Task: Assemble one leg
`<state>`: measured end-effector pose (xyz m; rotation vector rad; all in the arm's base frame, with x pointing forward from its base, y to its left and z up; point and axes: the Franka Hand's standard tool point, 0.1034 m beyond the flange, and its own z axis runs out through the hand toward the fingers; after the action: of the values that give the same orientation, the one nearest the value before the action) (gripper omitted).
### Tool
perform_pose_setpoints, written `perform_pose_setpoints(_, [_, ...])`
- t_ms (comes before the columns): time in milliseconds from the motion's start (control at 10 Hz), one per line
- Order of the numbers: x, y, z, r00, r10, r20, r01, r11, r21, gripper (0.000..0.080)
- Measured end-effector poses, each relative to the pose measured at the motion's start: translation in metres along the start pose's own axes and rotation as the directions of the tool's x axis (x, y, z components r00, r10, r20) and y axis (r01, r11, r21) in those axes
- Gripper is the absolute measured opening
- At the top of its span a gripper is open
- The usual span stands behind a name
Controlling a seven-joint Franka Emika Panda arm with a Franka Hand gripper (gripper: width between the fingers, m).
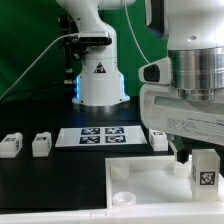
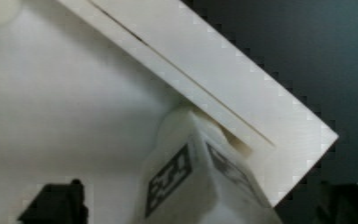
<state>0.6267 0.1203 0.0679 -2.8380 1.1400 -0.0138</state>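
End effector open, fingers spread either side of a leg without gripping it. That leg stands upright at the near right corner of the white panel, tag face visible. Two more legs sit on the dark surface far left; marker board lies centre.

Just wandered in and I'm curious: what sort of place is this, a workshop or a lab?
Most likely a robotics research lab. A robot arm's base stands on a black table, a marker board with printed tags lies fixed on it, and small white legs carrying tags sit beside a white panel.
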Motion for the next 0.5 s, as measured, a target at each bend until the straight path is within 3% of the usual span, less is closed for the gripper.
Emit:
perform_pose_setpoints(100, [0.0015,0.0009,0.0,0.991,-0.136,-0.005,0.136,0.991,-0.007,0.0649])
perform_pose_setpoints(300, [0.004,-0.0023,0.0012,0.891,-0.453,-0.04,0.451,0.891,-0.043,0.0649])
perform_pose_setpoints(500, [0.0057,-0.0009,0.0013,0.893,-0.449,-0.04,0.447,0.894,-0.042,0.0649])
